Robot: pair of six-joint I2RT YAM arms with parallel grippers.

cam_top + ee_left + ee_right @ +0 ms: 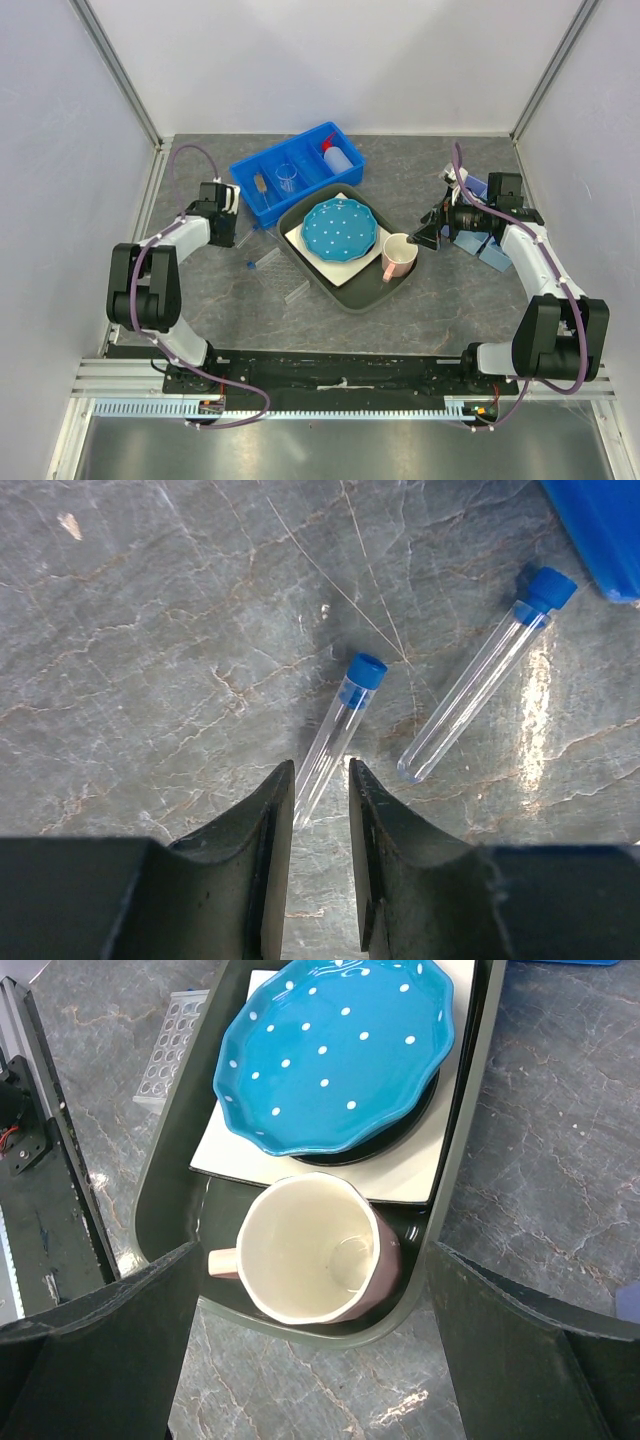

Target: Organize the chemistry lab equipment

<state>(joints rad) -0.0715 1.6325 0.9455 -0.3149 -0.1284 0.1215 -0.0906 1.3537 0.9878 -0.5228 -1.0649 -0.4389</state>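
The left tool (320,768) is standing narrowly parted, clamping nothing, its jaws straddling the closed end of a blue-capped vial (340,725) that is lying on the desk (150,630), cap pointing ahead. Judging by this, the tool is best advancing toward mid-tube, centring, then closing gently to avoid pivoting. A second vial (470,700) is lying ahead-right. The right tool (310,1250) is gaping wide, empty, over the pink mug (300,1220).
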